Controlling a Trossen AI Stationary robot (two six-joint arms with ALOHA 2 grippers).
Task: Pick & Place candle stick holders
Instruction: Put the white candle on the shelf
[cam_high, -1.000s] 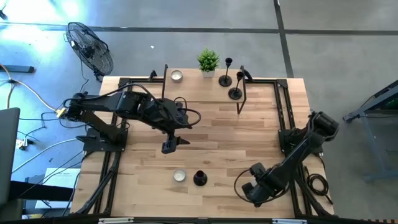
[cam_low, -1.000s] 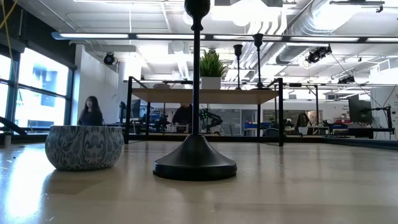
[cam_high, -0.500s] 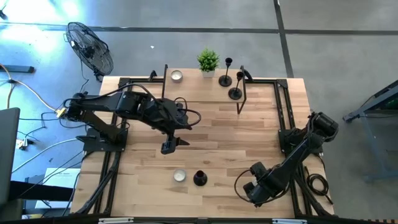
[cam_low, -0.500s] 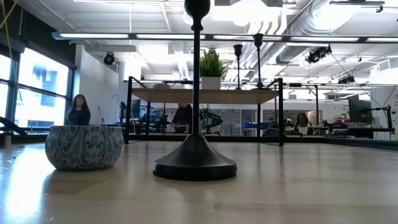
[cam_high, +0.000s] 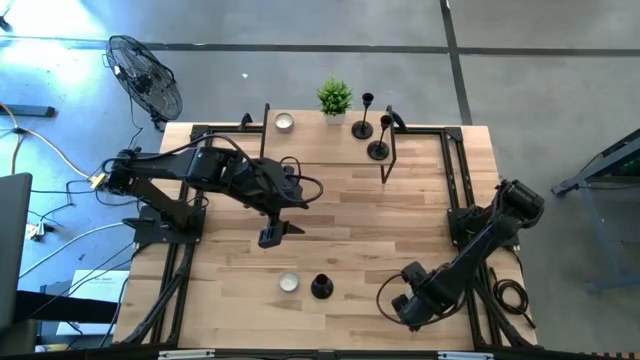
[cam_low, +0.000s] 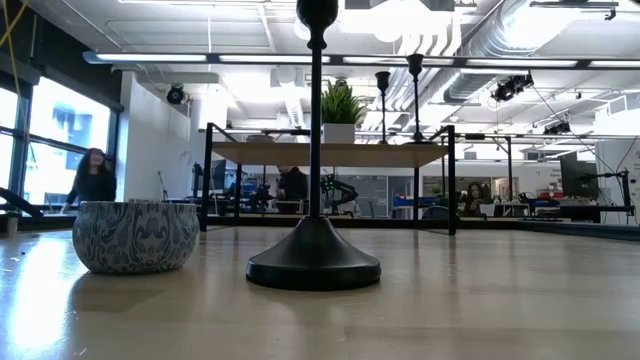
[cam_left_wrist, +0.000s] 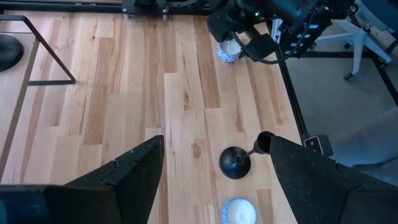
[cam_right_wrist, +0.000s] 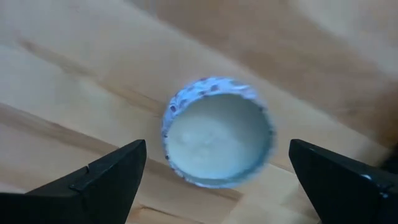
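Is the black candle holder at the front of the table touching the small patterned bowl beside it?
Apart. In the low view, bare table shows between the candle holder base and the patterned bowl; the high view shows the same gap.

the table (cam_high: 340, 215) in the middle of the high view is pale striped wood. the candle stick holders (cam_high: 320, 287) are plain black, one at lower centre and two at upper centre. the small bowl (cam_low: 135, 236) at the left of the low view carries a blue-and-white swirling pattern. the plant (cam_high: 334, 97) at top centre is green, in a white pot.
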